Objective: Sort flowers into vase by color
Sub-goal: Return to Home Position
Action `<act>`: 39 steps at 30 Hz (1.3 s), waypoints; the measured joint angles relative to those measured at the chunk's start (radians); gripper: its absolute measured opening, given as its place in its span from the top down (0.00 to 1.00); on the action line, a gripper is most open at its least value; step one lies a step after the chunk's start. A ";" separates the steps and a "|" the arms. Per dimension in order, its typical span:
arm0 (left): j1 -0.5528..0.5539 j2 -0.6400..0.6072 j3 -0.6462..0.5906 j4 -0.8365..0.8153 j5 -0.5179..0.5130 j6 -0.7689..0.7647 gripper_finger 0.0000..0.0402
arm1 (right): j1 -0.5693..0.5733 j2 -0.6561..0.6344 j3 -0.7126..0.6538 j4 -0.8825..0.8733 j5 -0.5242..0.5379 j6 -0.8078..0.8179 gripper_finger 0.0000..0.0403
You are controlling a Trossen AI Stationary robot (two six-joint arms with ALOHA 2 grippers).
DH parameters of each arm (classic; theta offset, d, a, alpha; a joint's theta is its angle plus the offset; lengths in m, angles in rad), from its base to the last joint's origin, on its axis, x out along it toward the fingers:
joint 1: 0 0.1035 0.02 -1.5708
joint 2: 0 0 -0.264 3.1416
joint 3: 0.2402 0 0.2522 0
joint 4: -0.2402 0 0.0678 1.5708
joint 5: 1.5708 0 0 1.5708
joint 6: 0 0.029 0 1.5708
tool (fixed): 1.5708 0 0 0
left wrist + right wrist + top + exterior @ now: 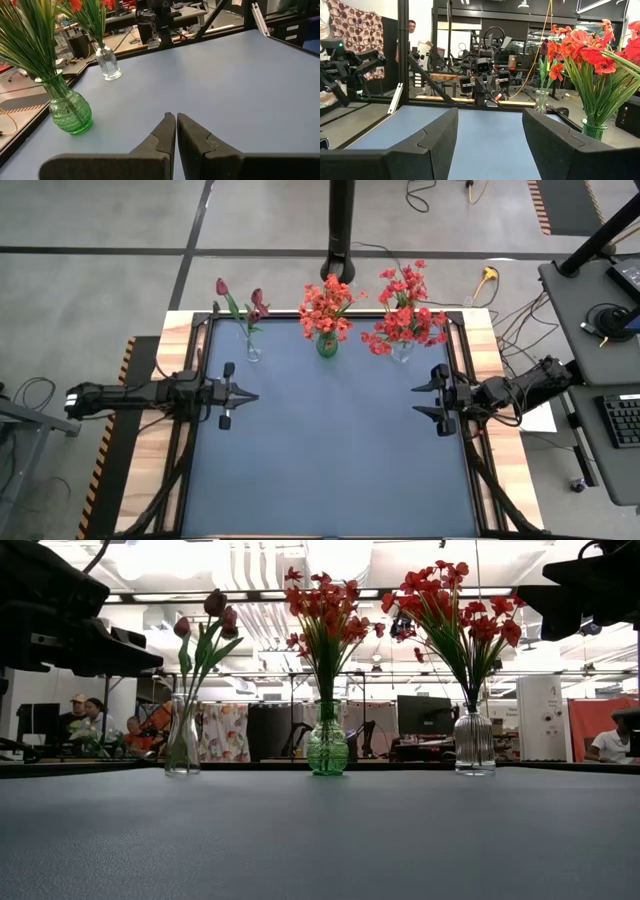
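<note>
Now, in a row along the far edge of the smooth blue table [330, 460]: slim clear glass left vase [253, 352] with maroon tulips [258, 300]; bulbous textured green vase [327, 346] with orange flowers [326, 305]; ribbed clear right vase [402, 353] with red flowers [405, 315]. Stretched level from the left edge, pointing inward: left gripper [252, 397], pressed together, holding nothing. Mirrored at right: right gripper [418, 401], half open, empty.

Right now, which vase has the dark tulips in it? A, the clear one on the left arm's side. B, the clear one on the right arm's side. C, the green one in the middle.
A: the dark tulips stand in the clear vase at the row's left end, beside the green vase.
</note>
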 joint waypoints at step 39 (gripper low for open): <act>0.000 0.016 0.000 0.000 0.000 0.000 1.00 | 0.000 0.000 0.000 0.000 0.000 0.000 0.47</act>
